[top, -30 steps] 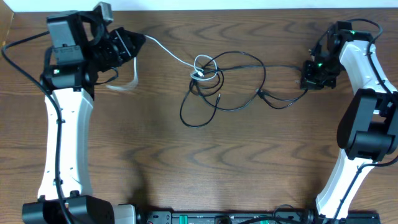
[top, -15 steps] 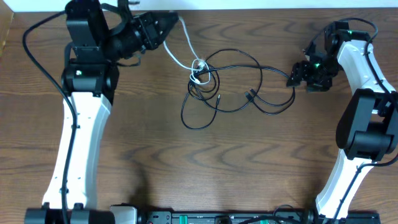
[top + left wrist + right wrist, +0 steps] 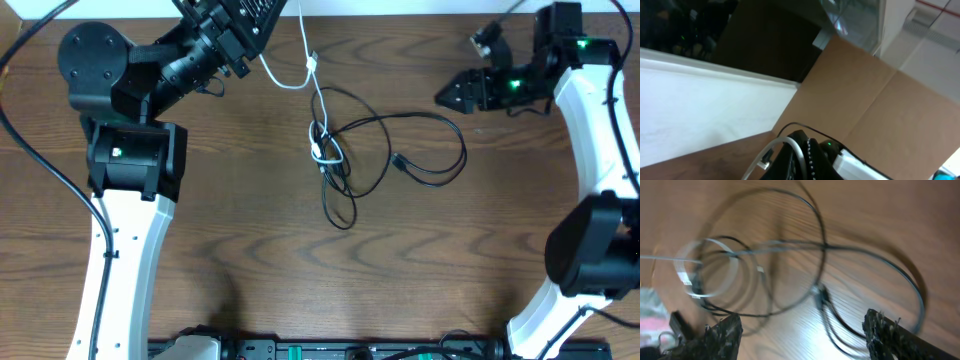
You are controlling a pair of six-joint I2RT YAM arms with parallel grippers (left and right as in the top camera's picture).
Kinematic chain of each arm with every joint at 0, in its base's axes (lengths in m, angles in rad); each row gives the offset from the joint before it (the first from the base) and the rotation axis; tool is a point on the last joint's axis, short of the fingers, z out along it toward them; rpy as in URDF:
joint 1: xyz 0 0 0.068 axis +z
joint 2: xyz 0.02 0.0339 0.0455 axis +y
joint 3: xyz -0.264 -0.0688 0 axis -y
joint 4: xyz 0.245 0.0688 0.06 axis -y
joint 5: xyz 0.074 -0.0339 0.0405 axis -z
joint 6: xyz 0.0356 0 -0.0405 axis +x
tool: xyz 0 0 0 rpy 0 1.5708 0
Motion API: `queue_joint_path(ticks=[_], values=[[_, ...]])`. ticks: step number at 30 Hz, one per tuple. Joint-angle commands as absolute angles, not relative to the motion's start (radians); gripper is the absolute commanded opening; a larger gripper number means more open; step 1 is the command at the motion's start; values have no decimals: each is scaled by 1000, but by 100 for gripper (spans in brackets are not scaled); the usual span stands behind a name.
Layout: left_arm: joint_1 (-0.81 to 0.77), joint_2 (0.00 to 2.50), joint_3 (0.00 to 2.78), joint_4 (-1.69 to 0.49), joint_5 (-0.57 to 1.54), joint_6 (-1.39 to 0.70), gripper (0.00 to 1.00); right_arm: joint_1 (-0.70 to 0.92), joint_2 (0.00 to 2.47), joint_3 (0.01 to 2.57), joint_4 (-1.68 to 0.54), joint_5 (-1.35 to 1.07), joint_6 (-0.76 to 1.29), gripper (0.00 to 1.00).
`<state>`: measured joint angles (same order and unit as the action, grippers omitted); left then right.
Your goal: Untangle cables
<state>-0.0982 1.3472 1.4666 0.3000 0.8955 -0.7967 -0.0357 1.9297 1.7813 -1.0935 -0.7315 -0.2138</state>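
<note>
After opening right gripper (image 3: 452, 96) wide and backing off empty, left black cable (image 3: 440, 130) slack in loops mid-table (image 3: 250, 260). Swung left gripper (image 3: 264, 14), clamped on white cable (image 3: 312, 95), up to far edge; drew that cable out long from the tangle. Looks still snagged at centre knot, so not untangled yet. No readable brands, labels or writing.

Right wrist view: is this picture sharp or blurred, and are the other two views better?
Right wrist view: motion blur smears the thin black cable and the thin white cable, with glare on the brown wooden table. Overhead view: sharp, evenly lit. Left wrist view: soft, dark at top.
</note>
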Motion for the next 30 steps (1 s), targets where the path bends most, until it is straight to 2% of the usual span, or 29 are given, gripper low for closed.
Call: queue_joint_path(ticks=[1,8,13,20,26,30], values=[[-104,1341,1478,317,835,-890,7,25,1918,1794,-1081,-815,-249,75],[-104,1341,1478,392,719,-1003,8,128,1934,1792,-1063,-832,-286,75],[-104,1341,1478,388,707,-1012,8,198,1965,1791,-1062,-875,-258,72],[-104,1341,1478,315,706,-1007,7,305,2047,1791,-1001,-859,-59,61],[-104,1341,1478,293,695,-1014,7,383,2121,1791,-893,-760,141,59],[-104,1341,1478,294,626,-1137,8,409,2144,1791,-833,-762,162,59]])
